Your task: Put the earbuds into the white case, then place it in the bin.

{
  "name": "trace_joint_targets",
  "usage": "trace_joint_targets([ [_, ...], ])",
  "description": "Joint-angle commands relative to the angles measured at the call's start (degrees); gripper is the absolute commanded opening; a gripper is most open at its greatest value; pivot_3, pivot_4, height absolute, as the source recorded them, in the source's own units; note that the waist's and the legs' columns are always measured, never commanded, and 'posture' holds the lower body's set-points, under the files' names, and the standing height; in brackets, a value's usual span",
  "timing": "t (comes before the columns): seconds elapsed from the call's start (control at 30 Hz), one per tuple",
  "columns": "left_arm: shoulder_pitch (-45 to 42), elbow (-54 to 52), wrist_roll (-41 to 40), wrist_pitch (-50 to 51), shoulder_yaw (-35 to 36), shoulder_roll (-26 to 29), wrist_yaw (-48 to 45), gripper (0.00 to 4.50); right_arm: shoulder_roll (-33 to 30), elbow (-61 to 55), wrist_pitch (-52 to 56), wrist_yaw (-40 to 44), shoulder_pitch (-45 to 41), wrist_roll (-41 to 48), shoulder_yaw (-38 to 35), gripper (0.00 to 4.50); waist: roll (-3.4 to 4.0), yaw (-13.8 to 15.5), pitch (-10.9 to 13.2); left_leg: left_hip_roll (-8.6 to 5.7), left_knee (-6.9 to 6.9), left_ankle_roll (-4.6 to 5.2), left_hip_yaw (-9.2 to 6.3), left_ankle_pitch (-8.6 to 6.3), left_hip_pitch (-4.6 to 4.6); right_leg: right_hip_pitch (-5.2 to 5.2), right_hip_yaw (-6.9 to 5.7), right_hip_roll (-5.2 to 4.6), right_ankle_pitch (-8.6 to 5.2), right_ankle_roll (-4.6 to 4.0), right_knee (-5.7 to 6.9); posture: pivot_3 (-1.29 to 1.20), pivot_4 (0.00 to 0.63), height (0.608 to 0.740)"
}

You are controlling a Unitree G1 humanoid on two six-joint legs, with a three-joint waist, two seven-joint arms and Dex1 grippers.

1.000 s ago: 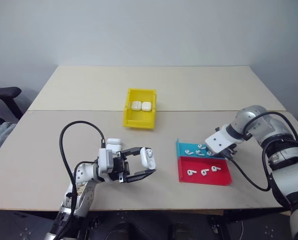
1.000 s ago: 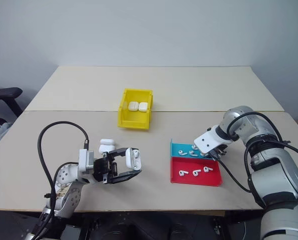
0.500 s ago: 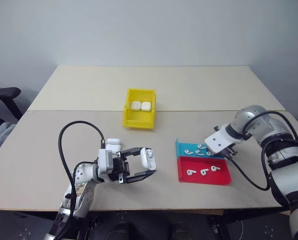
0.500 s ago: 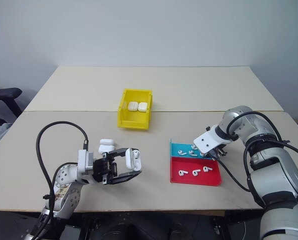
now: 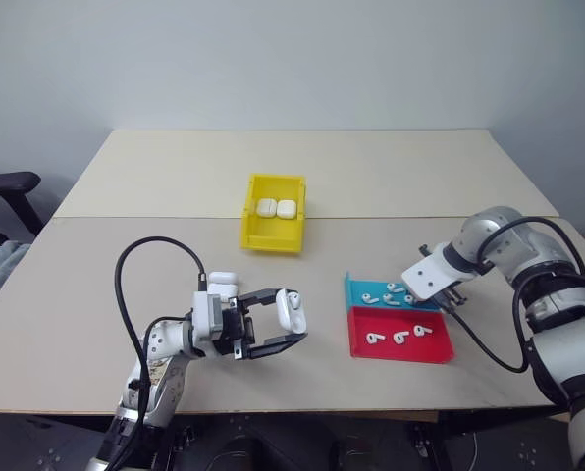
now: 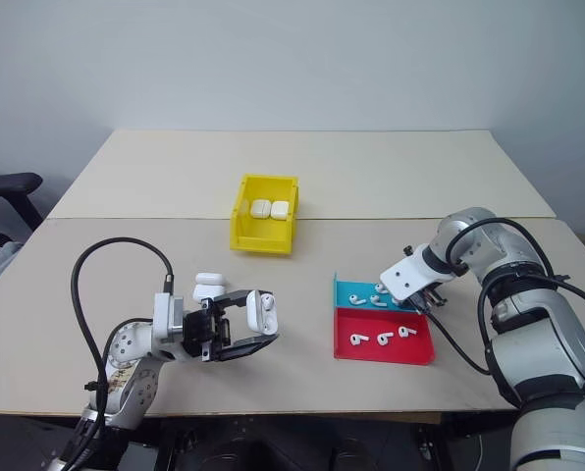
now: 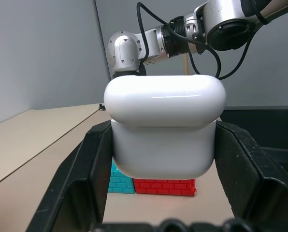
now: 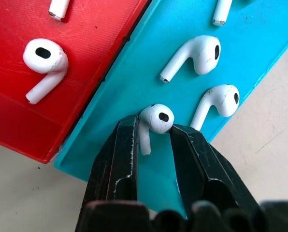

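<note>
My left gripper is shut on the white case, holding it above the table in front of me. The case's lid is tipped open and an earbud shows in it. My right gripper points down into the teal tray. Its two fingers press on either side of one earbud, which still lies on the tray floor. Other earbuds lie close beside it. The yellow bin stands farther back at the middle of the table, with two white cases inside.
A red tray with three earbuds sits just in front of the teal tray. Another white case rests on the table behind my left hand. A black cable loops from my left arm.
</note>
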Motion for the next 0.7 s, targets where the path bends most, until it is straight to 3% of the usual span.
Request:
trace_joint_targets([
  [0.03,-0.7,-0.9,0.1,-0.6,-0.1,-0.2,0.3,2.82,-0.8,-0.8,-0.5,2.5,0.0,1.4,-0.4,1.17,0.0,0.0,0.0,0.0,0.0,0.0,0.0,0.0,0.0,0.0,0.0,0.0,0.0,0.0,0.0,0.0,0.15,0.74],
  [0.13,-0.8,-0.7,0.1,-0.7,-0.1,-0.2,0.2,2.82,-0.9,-1.9,0.1,3.1,0.8,2.3,-1.0,0.67,0.0,0.0,0.0,0.0,0.0,0.0,0.0,0.0,-0.01,0.0,0.0,0.0,0.0,0.0,-0.01,0.0,0.15,0.74],
  [0.3,-0.6,-1.2,-0.5,0.3,-0.3,0.3,-0.3,2.82,-1.5,-3.2,0.9,2.8,1.6,2.7,-1.5,0.67,0.0,0.0,0.0,0.0,0.0,0.0,0.0,0.0,0.0,0.0,0.0,0.0,0.0,0.0,-0.01,0.0,0.15,0.74],
  [0.47,-1.6,0.0,-0.2,-0.4,-0.4,-0.5,-0.5,2.82,-3.5,-9.1,5.8,5.2,2.8,8.7,-5.2,0.67,0.01,0.0,0.0,0.0,0.0,0.0,0.0,0.0,-0.02,0.0,0.0,0.0,0.0,0.0,-0.01,0.0,0.15,0.74],
  [0.7,-4.6,-1.9,-2.6,2.6,-0.8,-2.9,1.3,2.82,-9.9,-36.2,33.1,7.7,12.5,36.3,-22.3,0.67,0.03,0.8,0.0,0.0,0.01,0.02,-0.03,-0.01,-0.07,0.01,-0.01,-0.01,0.01,0.0,-0.06,0.0,0.15,0.74],
])
